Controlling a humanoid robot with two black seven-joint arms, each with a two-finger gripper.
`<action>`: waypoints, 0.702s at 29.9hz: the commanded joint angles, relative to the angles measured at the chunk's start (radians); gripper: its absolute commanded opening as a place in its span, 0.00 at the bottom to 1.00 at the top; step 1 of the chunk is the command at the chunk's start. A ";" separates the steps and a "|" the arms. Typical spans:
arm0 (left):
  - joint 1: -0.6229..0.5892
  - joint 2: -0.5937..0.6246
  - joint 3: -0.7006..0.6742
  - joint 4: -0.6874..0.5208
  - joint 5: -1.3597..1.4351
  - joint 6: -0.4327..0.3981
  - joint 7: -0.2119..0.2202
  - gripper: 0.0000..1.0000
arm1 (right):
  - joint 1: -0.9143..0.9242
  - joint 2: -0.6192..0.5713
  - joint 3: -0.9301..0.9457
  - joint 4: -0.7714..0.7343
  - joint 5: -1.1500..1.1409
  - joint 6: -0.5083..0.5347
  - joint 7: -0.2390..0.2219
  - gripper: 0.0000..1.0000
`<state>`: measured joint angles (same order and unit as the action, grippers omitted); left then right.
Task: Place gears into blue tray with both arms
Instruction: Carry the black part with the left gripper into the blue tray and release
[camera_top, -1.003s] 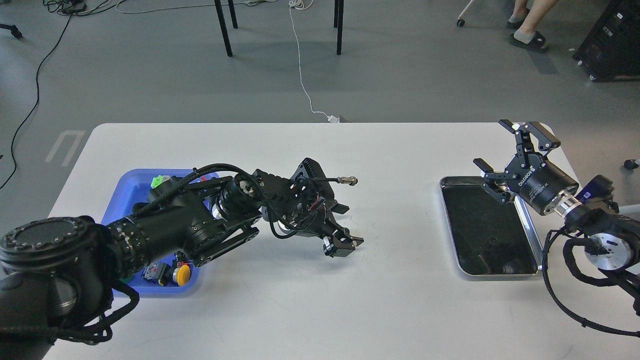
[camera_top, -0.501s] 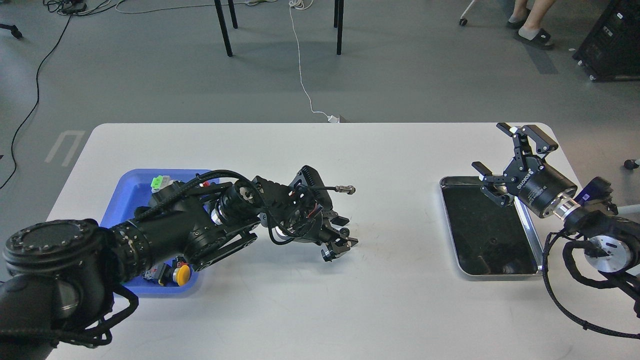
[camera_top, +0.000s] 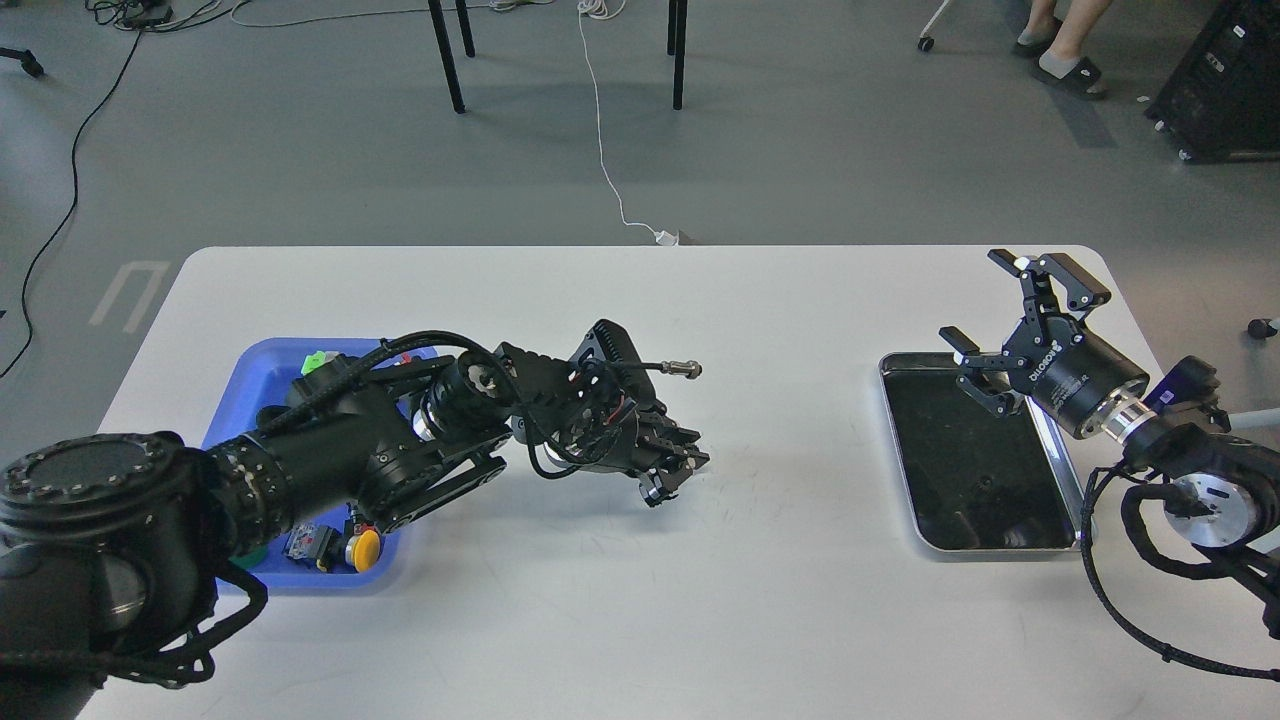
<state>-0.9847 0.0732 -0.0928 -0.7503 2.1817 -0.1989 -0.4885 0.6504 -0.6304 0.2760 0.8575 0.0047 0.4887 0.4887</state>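
Note:
The blue tray (camera_top: 262, 372) lies at the table's left, mostly covered by my left arm. My left gripper (camera_top: 676, 466) reaches right of the tray, low over the white table, its fingers drawn together on a tiny dark toothed gear (camera_top: 686, 463) that is hard to make out against them. My right gripper (camera_top: 988, 302) hovers open and empty over the far edge of the silver tray (camera_top: 905, 440) at the right. No other gears can be told apart in this view.
Coloured push-buttons sit in the blue tray: a yellow one (camera_top: 364, 550) near its front, a green one (camera_top: 317, 358) at the back. A cable with a metal plug (camera_top: 684, 370) sticks out from the left wrist. Chair legs and cords are on the floor behind the table.
My left gripper's fingers have closed from open to shut and shifted slightly left and down. The right gripper has drifted a little left and lower, still open.

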 joint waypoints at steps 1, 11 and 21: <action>-0.048 0.117 -0.004 -0.108 -0.034 -0.017 0.000 0.11 | 0.000 0.003 0.000 -0.001 -0.003 0.000 0.000 0.97; -0.074 0.534 -0.008 -0.395 -0.315 -0.149 0.000 0.12 | 0.002 0.015 -0.006 -0.001 -0.006 0.000 0.000 0.97; 0.033 0.787 0.007 -0.359 -0.310 -0.145 0.000 0.14 | 0.000 0.012 -0.009 0.002 -0.009 0.000 0.000 0.97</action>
<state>-0.9813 0.8164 -0.0865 -1.1292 1.8662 -0.3454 -0.4886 0.6519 -0.6161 0.2685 0.8577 -0.0040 0.4887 0.4886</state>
